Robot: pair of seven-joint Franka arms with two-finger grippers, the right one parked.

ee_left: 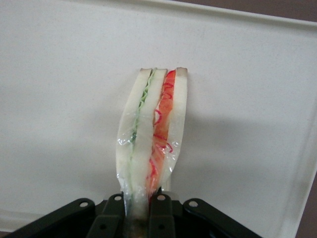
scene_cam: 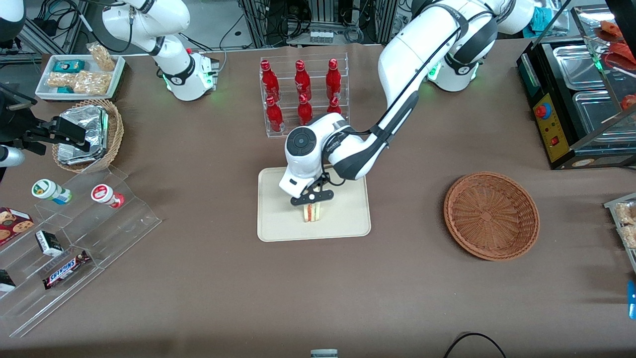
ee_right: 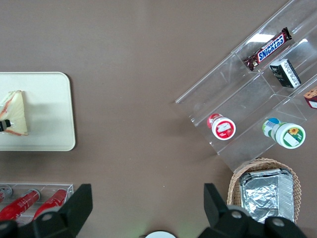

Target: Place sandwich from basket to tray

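The sandwich [scene_cam: 312,212], a wedge of white bread with green and red layers in clear wrap, stands on edge on the cream-beige tray [scene_cam: 348,219] near its middle. My left gripper [scene_cam: 312,198] is right above it, shut on its top corner. In the left wrist view the two black fingers [ee_left: 161,218] pinch the sandwich [ee_left: 151,129] over the tray [ee_left: 247,99]. The right wrist view shows the sandwich [ee_right: 15,113] lying against the tray [ee_right: 49,119]. The round brown wicker basket [scene_cam: 491,215] sits toward the working arm's end of the table and holds nothing.
A clear rack of red bottles [scene_cam: 301,94] stands farther from the front camera than the tray. A tan basket with foil packets [scene_cam: 89,133], a white snack tray [scene_cam: 79,74] and a clear stepped shelf [scene_cam: 74,238] lie toward the parked arm's end. A black food warmer [scene_cam: 581,99] stands farther from the camera than the brown basket.
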